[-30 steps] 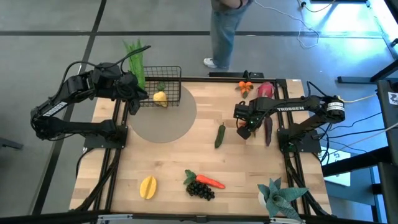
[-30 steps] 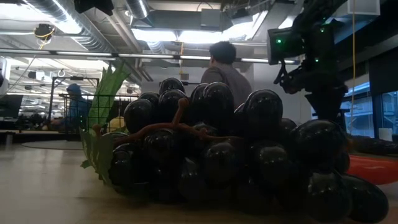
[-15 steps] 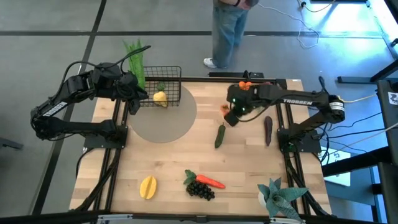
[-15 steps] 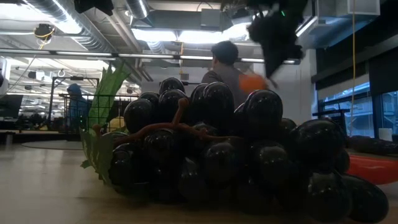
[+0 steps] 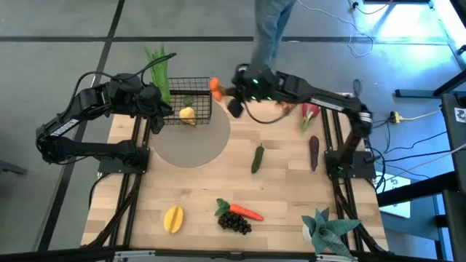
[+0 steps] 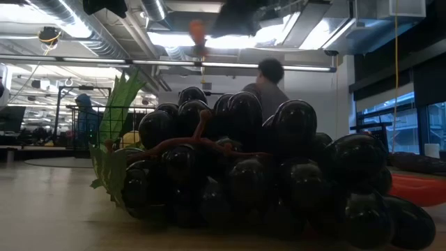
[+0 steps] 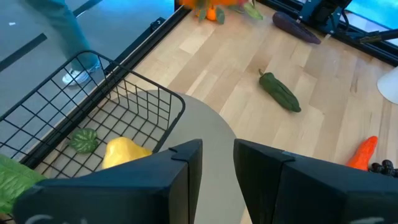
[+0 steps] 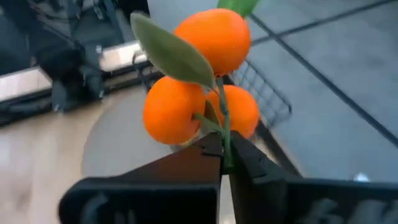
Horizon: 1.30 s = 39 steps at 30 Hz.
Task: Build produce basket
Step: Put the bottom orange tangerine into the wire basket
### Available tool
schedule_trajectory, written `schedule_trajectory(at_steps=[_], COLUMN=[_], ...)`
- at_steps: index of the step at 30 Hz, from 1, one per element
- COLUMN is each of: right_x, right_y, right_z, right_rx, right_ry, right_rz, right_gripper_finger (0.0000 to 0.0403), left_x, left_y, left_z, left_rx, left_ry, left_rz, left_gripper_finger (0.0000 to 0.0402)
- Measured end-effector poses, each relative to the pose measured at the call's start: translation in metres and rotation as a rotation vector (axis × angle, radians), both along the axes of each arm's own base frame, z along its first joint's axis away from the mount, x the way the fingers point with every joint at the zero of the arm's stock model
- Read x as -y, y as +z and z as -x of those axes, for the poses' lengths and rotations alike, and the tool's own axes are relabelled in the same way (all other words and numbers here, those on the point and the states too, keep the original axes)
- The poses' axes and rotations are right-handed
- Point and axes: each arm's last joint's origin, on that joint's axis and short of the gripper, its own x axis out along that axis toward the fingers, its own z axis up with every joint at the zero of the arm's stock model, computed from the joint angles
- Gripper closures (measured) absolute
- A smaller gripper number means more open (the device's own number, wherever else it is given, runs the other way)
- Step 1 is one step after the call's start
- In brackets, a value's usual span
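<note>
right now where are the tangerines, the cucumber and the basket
tangerines [image 8: 214, 37], right wrist view, skin of the top fruit
cucumber [image 5: 258, 158], high view, middle of its body
basket [image 5: 196, 81], high view, far rim wire

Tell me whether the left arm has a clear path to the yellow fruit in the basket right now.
Probably yes. The left gripper hangs open just beside the basket, whose top is open, and the yellow fruit lies uncovered inside. The right gripper, shut on the tangerines, nears the far side and might crowd it.

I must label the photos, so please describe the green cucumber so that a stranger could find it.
Start at the grey round mat on the wooden table. Just off its right edge lies the green cucumber, alone on bare wood. The eggplant further right is purple.
</note>
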Motion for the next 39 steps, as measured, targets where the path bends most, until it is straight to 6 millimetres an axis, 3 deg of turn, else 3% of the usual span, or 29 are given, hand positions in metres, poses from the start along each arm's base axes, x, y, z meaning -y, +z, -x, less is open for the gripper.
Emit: schedule_trajectory(at_steps=[5,14,22,30,39], right_x=[0.031,0.076,0.098,0.102,0.102], right_y=[-0.015,-0.084,-0.132,-0.146,-0.147], right_z=[-0.043,-0.093,-0.104,-0.108,-0.107], right_rx=[0.022,-0.066,-0.132,-0.148,-0.168], right_ry=[0.078,0.084,0.063,0.074,0.088], right_rz=[-0.002,-0.001,-0.016,-0.003,0.009], right_gripper_finger=[0.0403,0.0403,0.0403,0.0403,0.0388], left_x=[0.0,0.0,0.0,0.0,0.0], left_y=[0.0,0.0,0.0,0.0,0.0], left_z=[0.0,0.0,0.0,0.0,0.0], left_rx=[-0.003,-0.003,-0.003,-0.013,-0.013], left_ry=[0.0,0.0,0.0,-0.015,-0.015], left_rz=[0.001,0.001,0.001,-0.019,-0.019], left_gripper_finger=[0.0321,0.0321,0.0321,0.0321,0.0321])
